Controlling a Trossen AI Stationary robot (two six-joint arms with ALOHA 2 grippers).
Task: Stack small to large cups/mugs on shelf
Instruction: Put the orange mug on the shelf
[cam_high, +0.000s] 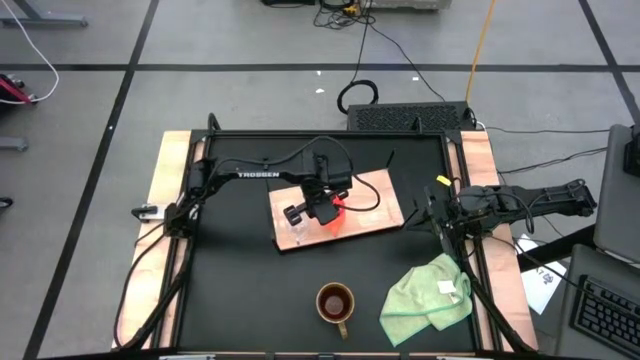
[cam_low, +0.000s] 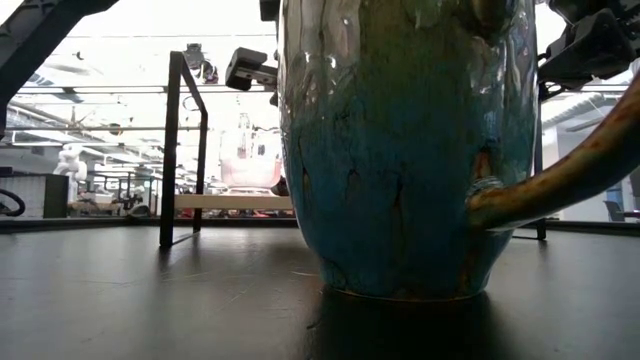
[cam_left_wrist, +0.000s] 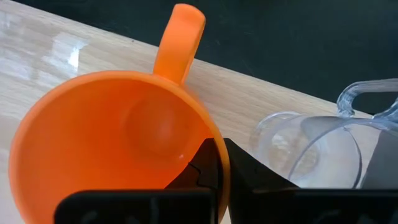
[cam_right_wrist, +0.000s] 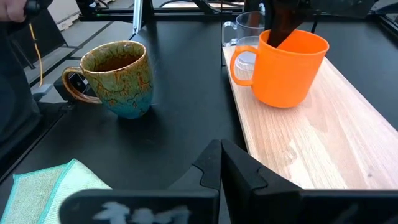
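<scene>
Your left end effector is over the wooden shelf at mid-tabletop, its fingers closed on the rim of the orange cup, one finger inside the cup and one outside. The cup stands upright on the shelf, its handle pointing toward the shelf's front edge, with the clear glass cup just beside it. Treat the orange cup as light, stiff plastic: a rim pinch will carry it, but the smooth wall may slip or swing, so keep it level. The glass cup is small, slick and breakable; take it gently by its rim, or lower the orange cup with care if it goes around or beside it.

The brown mug sits on the black tabletop near the front edge, well apart from the shelf. It looks heavy glazed ceramic, so grip its wall firmly rather than the thin handle. Your right end effector waits to the right of the shelf, fingers closed and empty, behind the green cloth.
</scene>
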